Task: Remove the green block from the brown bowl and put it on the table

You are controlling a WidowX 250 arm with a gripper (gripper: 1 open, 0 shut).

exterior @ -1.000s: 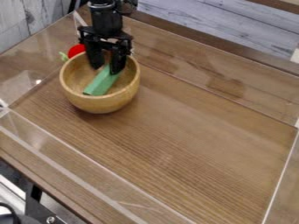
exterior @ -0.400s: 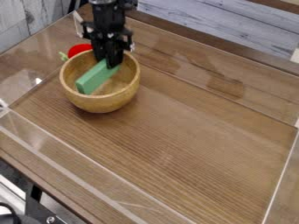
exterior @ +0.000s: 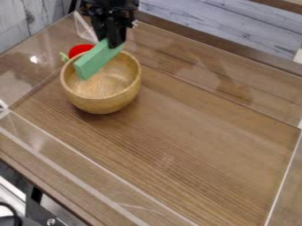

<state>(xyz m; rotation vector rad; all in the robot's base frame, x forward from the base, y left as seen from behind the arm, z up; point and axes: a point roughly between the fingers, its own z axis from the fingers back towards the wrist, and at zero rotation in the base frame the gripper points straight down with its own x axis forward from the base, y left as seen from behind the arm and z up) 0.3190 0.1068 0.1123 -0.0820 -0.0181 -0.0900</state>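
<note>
Plainly bright green, the long, flat, tilted block (exterior: 95, 61).

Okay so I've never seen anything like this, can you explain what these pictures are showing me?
They all come from one camera looking down at a wood-grain table. The dark machine at the top is a robot arm, and its gripper is the part that grasps. It is holding a green block, which hangs tilted over a round brown bowl. Behind the bowl, partly hidden, sits something small and red. The job is to take the block out of the bowl and put it on the table.
</note>
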